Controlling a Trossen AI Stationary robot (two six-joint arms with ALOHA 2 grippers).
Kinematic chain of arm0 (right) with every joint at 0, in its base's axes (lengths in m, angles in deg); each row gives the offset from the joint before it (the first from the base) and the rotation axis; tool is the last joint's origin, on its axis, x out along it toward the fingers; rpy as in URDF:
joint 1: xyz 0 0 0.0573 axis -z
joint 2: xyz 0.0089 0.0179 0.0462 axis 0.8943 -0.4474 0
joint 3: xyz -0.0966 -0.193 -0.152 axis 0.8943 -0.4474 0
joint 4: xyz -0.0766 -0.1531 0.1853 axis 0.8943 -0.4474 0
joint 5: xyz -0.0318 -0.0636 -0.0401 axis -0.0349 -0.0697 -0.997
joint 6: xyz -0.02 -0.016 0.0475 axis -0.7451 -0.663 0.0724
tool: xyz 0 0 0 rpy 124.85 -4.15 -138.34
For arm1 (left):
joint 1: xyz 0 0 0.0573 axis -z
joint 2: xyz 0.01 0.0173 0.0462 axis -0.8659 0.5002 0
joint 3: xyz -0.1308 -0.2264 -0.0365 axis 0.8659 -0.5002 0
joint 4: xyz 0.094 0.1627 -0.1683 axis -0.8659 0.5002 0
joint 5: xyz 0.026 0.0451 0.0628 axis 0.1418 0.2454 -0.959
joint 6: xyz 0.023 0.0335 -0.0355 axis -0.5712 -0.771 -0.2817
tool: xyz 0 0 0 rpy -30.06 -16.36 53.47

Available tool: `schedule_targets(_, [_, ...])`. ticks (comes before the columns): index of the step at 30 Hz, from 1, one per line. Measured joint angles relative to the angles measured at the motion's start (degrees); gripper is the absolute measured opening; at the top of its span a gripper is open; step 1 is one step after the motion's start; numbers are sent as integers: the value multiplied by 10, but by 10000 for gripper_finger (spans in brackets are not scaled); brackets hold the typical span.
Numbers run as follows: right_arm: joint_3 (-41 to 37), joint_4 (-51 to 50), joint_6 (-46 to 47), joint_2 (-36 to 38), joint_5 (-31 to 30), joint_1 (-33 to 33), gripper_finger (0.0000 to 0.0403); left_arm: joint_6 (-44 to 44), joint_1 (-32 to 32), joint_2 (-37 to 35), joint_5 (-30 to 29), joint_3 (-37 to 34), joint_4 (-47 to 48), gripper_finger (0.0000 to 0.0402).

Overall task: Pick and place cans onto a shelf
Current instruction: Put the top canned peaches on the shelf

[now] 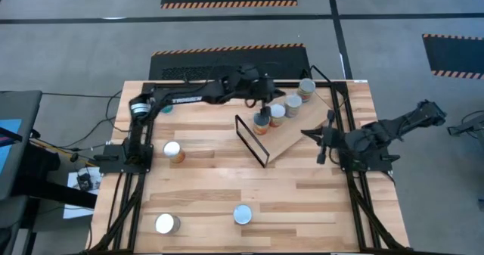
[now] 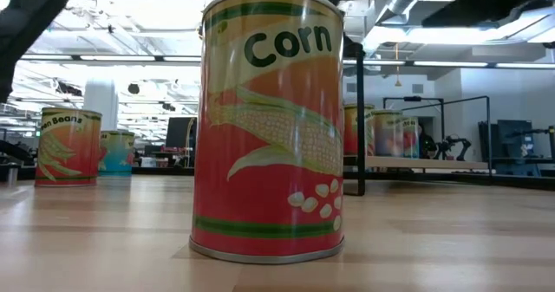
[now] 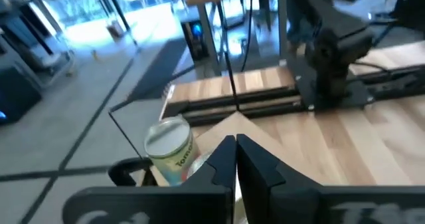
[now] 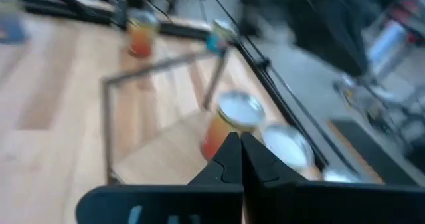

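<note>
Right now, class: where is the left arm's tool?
In the high view, the left tool hangs over the shelf, above the can nearest the wire frame.

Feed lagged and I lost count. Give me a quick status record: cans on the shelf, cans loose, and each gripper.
shelf: angled board, wire frame at one end
cans on shelf: four in a row
cans loose on table: three in plain sight, one at
left gripper: above the row's frame end, fingers shut, empty
right gripper: beside the shelf's right edge, fingers shut, empty
</note>
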Motion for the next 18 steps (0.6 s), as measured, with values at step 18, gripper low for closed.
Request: schedule_targets(18, [0, -23, 63, -189, 165, 295, 3, 79, 1, -372, 16, -573, -322, 0])
